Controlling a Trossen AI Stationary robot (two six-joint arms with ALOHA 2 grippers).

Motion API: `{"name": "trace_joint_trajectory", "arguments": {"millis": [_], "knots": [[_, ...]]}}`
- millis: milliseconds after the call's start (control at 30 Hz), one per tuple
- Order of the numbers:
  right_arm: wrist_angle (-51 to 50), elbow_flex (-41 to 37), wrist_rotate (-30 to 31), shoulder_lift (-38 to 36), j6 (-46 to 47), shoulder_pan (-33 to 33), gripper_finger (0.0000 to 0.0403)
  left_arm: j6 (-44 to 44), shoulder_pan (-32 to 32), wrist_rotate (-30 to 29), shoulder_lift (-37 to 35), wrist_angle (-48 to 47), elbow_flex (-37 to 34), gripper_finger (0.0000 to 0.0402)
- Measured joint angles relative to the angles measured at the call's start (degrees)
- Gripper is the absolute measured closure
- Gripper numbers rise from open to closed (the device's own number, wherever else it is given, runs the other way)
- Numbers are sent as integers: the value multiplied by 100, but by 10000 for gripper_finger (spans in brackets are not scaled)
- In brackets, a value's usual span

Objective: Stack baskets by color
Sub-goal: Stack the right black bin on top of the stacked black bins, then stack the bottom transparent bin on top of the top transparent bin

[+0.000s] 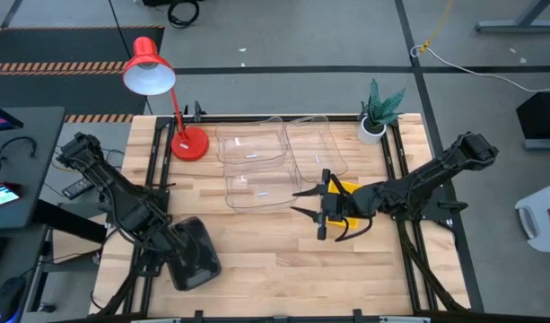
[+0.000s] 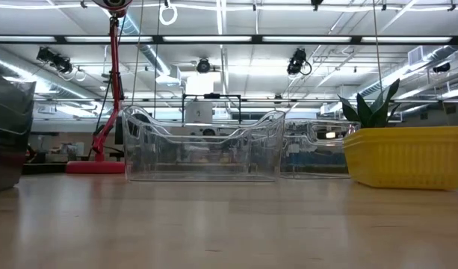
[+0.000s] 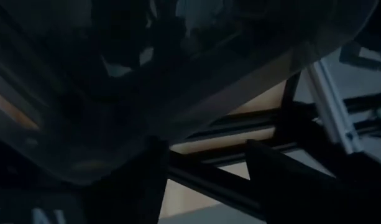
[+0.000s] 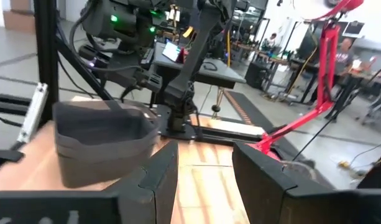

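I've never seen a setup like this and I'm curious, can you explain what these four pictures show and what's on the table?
It is a robot with two dark arms at a wooden table. One picture looks straight down, one sits at table-top height, and two come from cameras on the arms' wrists. The left gripper is open at the grey baskets, a stack near the table's left front corner. The right gripper is open and holds nothing, hovering beside the yellow basket. Three clear baskets lie spread out at the back. A red desk lamp and a small potted plant stand at the back corners.
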Motion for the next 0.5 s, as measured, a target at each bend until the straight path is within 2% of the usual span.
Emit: {"name": "trace_joint_trajectory", "arguments": {"millis": [167,333,500], "knots": [[-22,0,-23,0,-316,-185,245,-793,0,-2,0,2,2,211],[-51,0,-529,0,-341,-484,245,-1184,-2,-808,0,239,2,234],[-53,0,-891,0,-358,-616,245,-1513,-74,-1253,0,856,2,246]]}}
